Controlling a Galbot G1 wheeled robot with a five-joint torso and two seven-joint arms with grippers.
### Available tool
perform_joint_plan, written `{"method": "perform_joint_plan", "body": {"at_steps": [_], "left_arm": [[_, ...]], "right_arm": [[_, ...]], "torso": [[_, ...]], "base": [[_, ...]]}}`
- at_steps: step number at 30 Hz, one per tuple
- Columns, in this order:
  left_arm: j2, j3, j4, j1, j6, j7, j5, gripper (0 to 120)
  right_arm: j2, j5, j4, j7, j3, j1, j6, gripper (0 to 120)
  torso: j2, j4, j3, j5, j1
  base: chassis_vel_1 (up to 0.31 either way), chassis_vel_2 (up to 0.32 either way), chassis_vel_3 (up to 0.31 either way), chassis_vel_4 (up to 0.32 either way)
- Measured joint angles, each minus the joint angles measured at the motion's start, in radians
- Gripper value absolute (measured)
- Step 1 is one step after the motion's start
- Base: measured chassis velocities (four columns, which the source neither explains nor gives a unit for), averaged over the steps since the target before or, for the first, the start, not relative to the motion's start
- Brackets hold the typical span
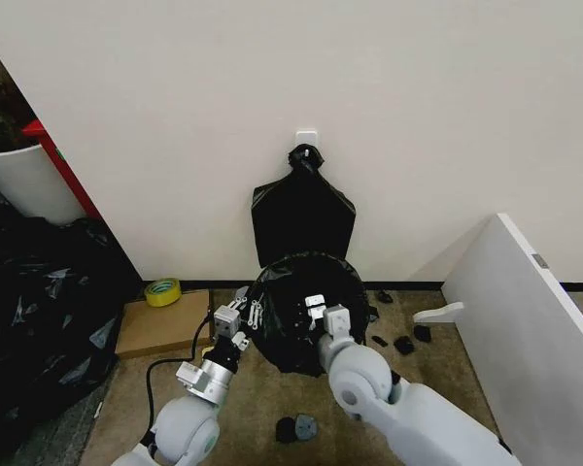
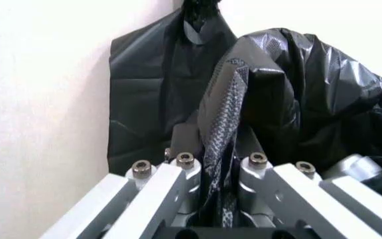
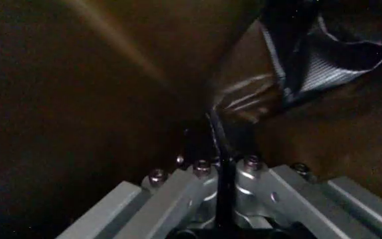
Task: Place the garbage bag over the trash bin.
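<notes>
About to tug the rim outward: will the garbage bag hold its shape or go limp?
Likely limp: the garbage bag folds and creases where the left gripper pinches it. Its glossy film looks thin and light, so it may slip or stretch under tension.

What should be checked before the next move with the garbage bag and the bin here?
1. Left gripper pinches the garbage bag edge: ok, film bunched between its fingers.
2. Right gripper grips the bag: ok, thin fold clamped, inside the bag.
3. Bag covers the trash bin: cannot tell, no white wall visible under the black film.
4. Bag mouth spread open: ok, seen from the head view.
5. Floor clear nearby: not ok, small black scraps lie beside it.
</notes>
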Motion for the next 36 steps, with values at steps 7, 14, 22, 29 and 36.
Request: {"method": "perform_joint_plan", "body": {"at_steps": [7, 14, 22, 29, 36], "left_arm": [[0.002, 0.002, -0.009, 0.003, -0.008, 0.003, -0.003, 4], [0.005, 0.004, -0.002, -0.003, -0.017, 0.007, -0.005, 4], [0.010, 0.000, 0.031, -0.025, -0.030, 0.013, -0.006, 4], [0.014, -0.003, 0.054, -0.035, -0.051, 0.028, -0.004, 4], [0.021, -0.012, 0.033, -0.027, -0.063, 0.036, -0.005, 4]], "right_arm": [[0.023, -0.129, -0.125, -0.048, -0.017, 0.039, 0.036, 0], [0.026, -0.186, -0.145, -0.095, 0.009, 0.049, 0.107, 0], [-0.039, -0.106, 0.023, -0.086, 0.021, -0.010, 0.108, 0], [-0.036, 0.134, 0.124, 0.005, 0.037, -0.038, 0.007, 0], [-0.008, 0.176, 0.090, 0.042, 0.015, -0.020, -0.048, 0]], "torso": [[0.000, -0.0002, 0.000, 0.0000, 0.000], [0.000, 0.0000, 0.000, 0.0001, 0.000], [0.000, -0.0002, 0.000, 0.0001, 0.000], [0.000, -0.0001, 0.000, 0.0000, 0.000], [0.000, -0.0001, 0.000, 0.0001, 0.000]], "base": [[0.000, 0.000, 0.000, 0.000], [0.000, 0.000, 0.000, 0.000], [0.000, 0.000, 0.000, 0.000], [0.000, 0.000, 0.000, 0.000], [0.000, 0.000, 0.000, 0.000]]}}
